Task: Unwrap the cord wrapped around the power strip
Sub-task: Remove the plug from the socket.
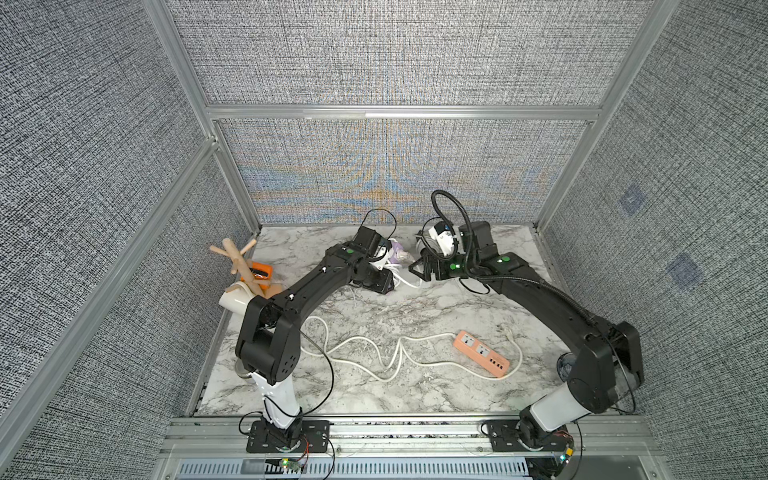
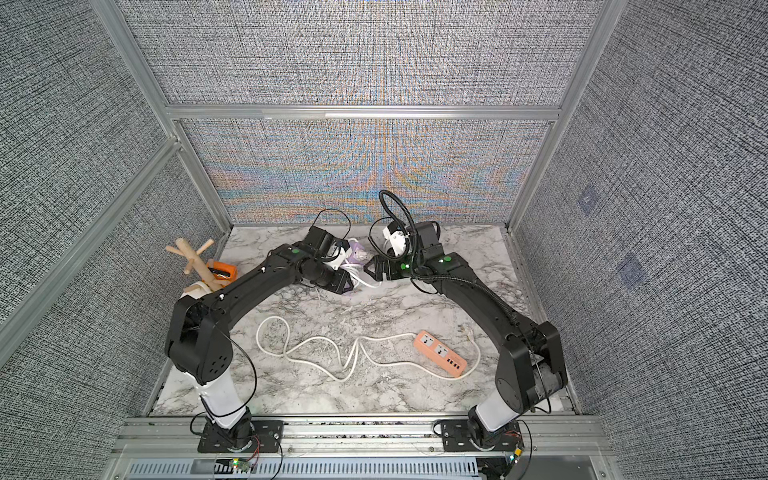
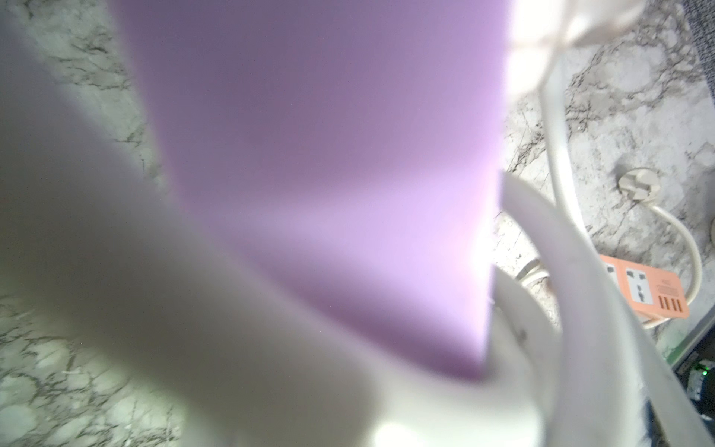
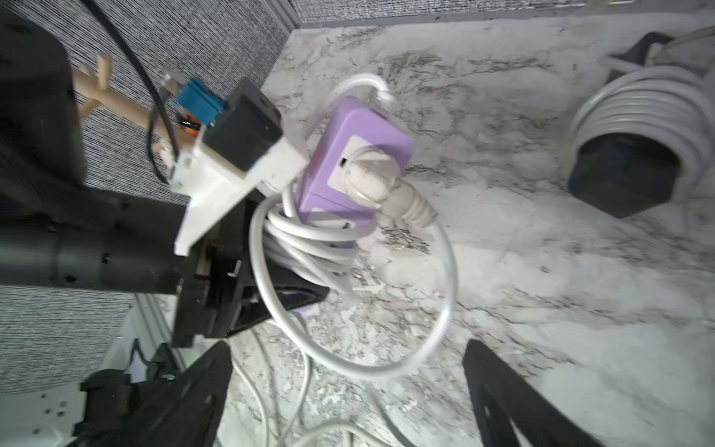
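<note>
Purple plastic, blurred and pressed right up to the left wrist lens, is the purple power strip [image 3: 329, 174]. It stands on end at the back of the marble table [image 1: 374, 399] with its lower end clamped in the left gripper [image 1: 384, 286]. The pads are mostly hidden, so that grip is judged from how the strip stands. Just beside it the right gripper [image 4: 347, 348] hovers with jaws spread wide and nothing between them. Several turns of white cord [image 4: 309, 240] bunch around the strip's lower half, a slack loop [image 4: 445, 294] hangs free, and the plug [image 4: 371, 174] sits on the socket face. The strip looks light, rigid and smooth, while the cord looks springy and likely to hold its curl. The best hold is probably the plug's ribbed collar, or else the slack loop. The left arm's white camera bracket [image 4: 232, 182] crowds the coils. A black strip [image 4: 619, 182] wound in grey cord lies near. The orange power strip [image 1: 482, 353] and its sprawled cord [image 1: 390, 361] lie well apart at the front. A wooden peg stand [image 1: 239, 259] sits at the left edge.
</note>
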Controlling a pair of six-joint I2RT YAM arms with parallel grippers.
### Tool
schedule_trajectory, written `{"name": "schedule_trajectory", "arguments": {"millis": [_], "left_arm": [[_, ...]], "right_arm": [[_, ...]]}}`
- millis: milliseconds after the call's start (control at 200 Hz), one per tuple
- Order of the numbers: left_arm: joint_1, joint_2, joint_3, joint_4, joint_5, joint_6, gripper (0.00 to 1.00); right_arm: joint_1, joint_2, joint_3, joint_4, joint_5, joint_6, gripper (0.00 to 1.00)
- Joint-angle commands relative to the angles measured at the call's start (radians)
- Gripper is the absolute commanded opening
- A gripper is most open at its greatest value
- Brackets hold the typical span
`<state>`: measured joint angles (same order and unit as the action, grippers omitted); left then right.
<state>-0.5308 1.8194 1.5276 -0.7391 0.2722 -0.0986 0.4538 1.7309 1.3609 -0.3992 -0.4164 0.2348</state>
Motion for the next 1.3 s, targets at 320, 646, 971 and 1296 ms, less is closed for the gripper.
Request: {"name": "schedule_trajectory", "arguments": {"millis": [320,646,971,1296], "left_arm": [[0.023,0.069,0.225,-0.319,-0.012,0.24,0.0],[0.028,0.05,0.17,-0.304,0.061,0.237,0.0],[0.029,0.002,0.138,-0.302,0.092,0.261,0.0],[0.023,-0.015,0.11,-0.291,0.09,0.274,0.0]], "right_arm": [[0.079,-0.031,-0.047,0.123,0.262,-0.188,0.98],[0.137,-0.035,-0.044,0.122,0.321,-0.283,0.8],[0.122,0.084,0.038,0.021,0.252,-0.495,0.76],[0.123,0.131,0.04,0.141,0.171,-0.449,0.54]]}}
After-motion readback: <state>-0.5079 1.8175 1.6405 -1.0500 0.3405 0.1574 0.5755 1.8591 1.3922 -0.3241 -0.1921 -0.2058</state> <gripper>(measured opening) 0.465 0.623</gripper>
